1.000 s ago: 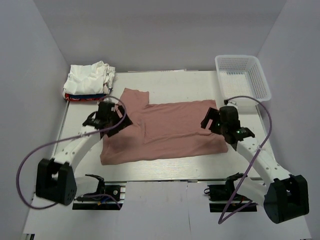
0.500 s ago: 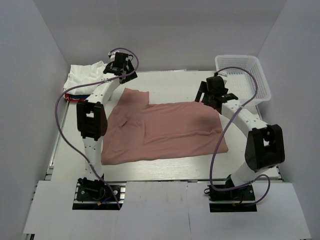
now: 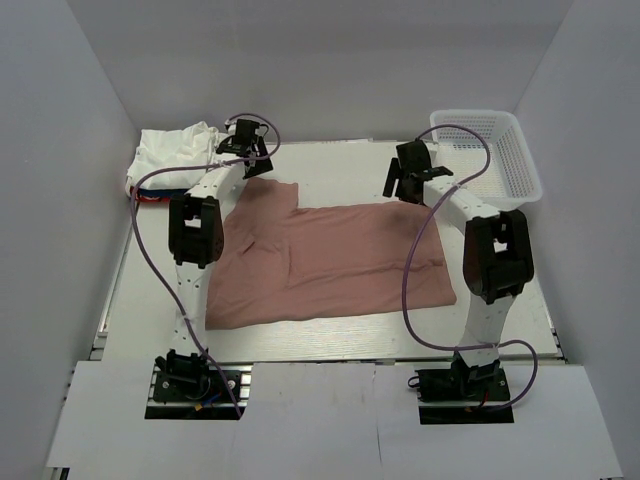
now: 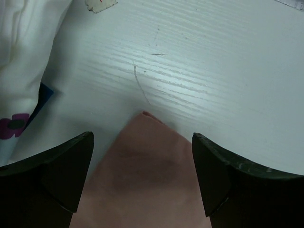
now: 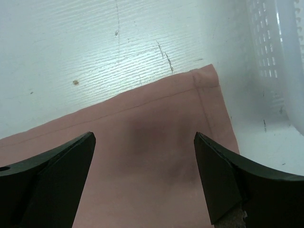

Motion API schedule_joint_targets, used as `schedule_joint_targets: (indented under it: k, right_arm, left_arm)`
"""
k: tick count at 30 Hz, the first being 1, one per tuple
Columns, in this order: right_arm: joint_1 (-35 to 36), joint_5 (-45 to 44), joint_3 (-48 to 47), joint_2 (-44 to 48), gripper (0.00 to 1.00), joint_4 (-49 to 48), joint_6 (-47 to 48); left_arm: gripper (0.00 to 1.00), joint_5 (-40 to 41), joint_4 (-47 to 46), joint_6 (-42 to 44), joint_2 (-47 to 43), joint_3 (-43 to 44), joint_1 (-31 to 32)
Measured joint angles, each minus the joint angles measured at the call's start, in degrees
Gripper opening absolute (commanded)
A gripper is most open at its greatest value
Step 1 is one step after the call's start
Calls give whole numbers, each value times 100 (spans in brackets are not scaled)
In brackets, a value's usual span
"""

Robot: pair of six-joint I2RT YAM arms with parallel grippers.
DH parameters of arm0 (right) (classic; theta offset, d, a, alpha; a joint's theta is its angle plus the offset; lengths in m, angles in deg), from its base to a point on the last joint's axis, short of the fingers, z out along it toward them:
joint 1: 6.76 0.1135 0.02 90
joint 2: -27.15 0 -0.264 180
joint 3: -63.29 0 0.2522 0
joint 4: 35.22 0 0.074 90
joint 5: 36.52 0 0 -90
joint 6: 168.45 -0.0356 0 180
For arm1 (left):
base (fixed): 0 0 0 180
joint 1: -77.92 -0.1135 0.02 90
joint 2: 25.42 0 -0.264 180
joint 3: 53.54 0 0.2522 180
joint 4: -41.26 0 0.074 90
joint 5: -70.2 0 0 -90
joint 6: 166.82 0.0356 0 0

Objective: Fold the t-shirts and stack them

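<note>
Both grippers are spread wide and pinch nothing; your left gripper [image 4: 142, 137] hangs over the far-left corner of the pink t-shirt [image 3: 330, 260], and your right gripper [image 5: 144, 137] hangs over its far-right corner, just beside the basket; a shadow falls on the cloth between each pair of jaws, but you cannot tell from these views whether the fingertips touch the fabric yet.

Beneath them the white table [image 3: 340, 165] carries everything; the pink t-shirt takes up most of its middle, lying nearly flat with no print showing, one crease running through its left part and a narrower piece jutting out at the far left; judge it as not yet folded, or barely started.

At the far-right corner stands the white lattice basket [image 3: 478, 114], apart from the shirt and seemingly empty from above.

At the far-left corner sits the pile of white t-shirts [image 3: 175, 155], bunched loosely, not squared; a strip of the red t-shirt [image 3: 150, 197] peeps out beneath it; whether those are properly folded is unclear.

So most of the job looks undone: you probably need to close on both far corners, bring that edge toward you, fold again, then carry the pink shirt onto the pile; the two corners are the smallest targets here, so line up carefully.
</note>
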Motion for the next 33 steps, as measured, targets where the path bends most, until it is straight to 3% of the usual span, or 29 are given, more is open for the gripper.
schedule_joint_targets:
  k: [2,9,13,14,24,33]
  right_arm:
    - [-17,-7,-46,-96,90,24,2]
    - [-61,-81,-42,-129,90,151,-37]
    - [-120,-125,-42,-146,90,151,-120]
    - [-136,-131,-46,-168,90,149,-138]
    - [-214,-195,-695,-1161,90,243,-428]
    - [-221,-424,-994,-1512,87,107,-918]
  left_arm:
    - [89,-2,-136,2,90,-9,-22]
    - [60,-35,-546,133,358,-144,-57]
    - [20,-81,-977,199,201,-573,-61]
    - [0,-111,-1075,216,153,-680,-63]
    - [0,-420,-1598,516,-125,-1244,-72]
    - [0,-833,-2288,949,-1209,-2975,13]
